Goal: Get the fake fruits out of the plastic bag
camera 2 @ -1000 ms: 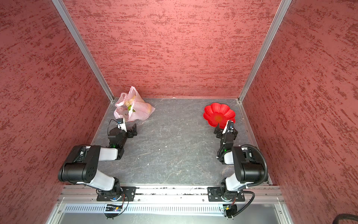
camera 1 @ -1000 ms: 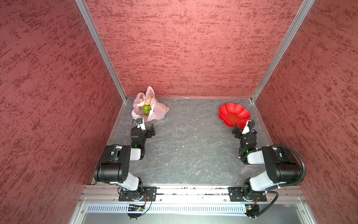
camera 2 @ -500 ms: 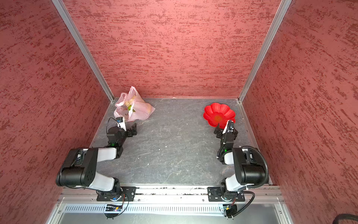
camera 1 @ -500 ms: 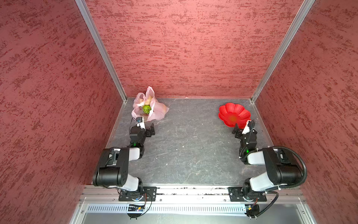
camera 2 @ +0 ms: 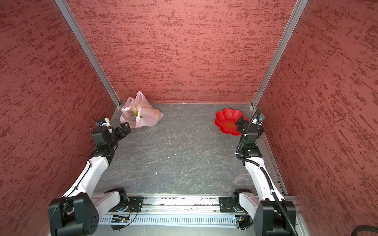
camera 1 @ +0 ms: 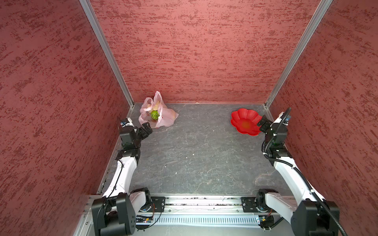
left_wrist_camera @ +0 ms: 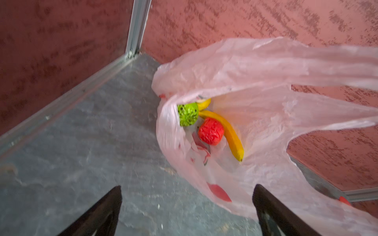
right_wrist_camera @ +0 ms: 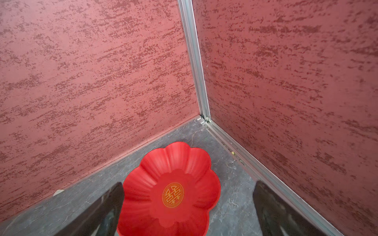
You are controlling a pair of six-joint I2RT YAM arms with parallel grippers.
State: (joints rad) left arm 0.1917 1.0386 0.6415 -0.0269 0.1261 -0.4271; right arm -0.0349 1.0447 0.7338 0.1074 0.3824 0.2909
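both spread: left end effector (camera 1: 147, 129) and right end effector (camera 1: 262, 124) over grey, perhaps stone tabletop (camera 1: 194, 147) between red walls (camera 1: 194, 51).

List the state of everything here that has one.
plastic bag, mouth open, fruits inside
green ball, in the bag
red ball, in the bag
banana, in the bag
red plate, upright, empty
left gripper, open, empty, facing the bag mouth
right gripper, open, empty, at the plate

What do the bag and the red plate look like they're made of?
Bag: thin, translucent pale-pink plastic film; it crinkles and sags. Plate: probably hard moulded plastic, glossy; ribbed petals, gold emblem printed at centre.
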